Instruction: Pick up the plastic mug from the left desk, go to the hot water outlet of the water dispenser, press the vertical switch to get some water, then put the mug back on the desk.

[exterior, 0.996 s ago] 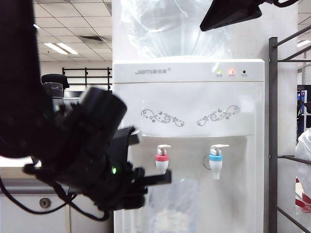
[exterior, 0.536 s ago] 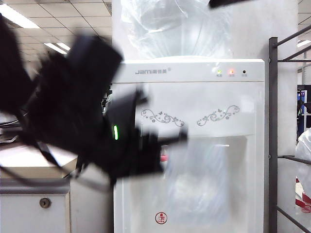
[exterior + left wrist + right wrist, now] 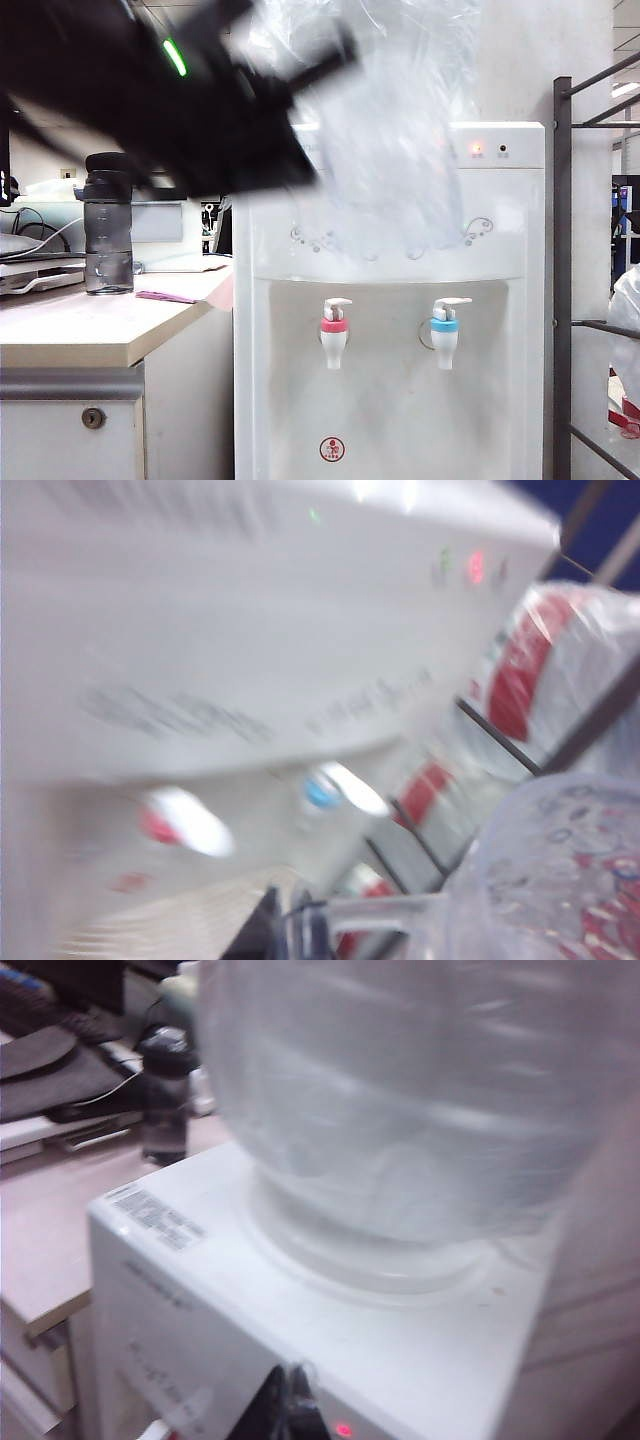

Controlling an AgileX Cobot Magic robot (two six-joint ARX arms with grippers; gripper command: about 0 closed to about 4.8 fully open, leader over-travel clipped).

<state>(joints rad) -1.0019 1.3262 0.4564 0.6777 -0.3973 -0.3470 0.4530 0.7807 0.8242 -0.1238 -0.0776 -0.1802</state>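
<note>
Exterior view shows the clear dimpled plastic mug point(image 3: 385, 150) blurred, high before the tall white water dispenser point(image 3: 400, 400), well above its red-collared hot water outlet point(image 3: 334, 335). A second ago it hung low beside that tap; it has since risen. Left tool point(image 3: 300, 130), raised and tilted, grips its handle; right tool point(image 3: 285, 1405), clenched empty, hovers over the dispenser top.

Pale left desk point(image 3: 90, 335), dark lidded tumbler point(image 3: 108, 225) upright on it, pink paper point(image 3: 165, 296) near edge
</note>
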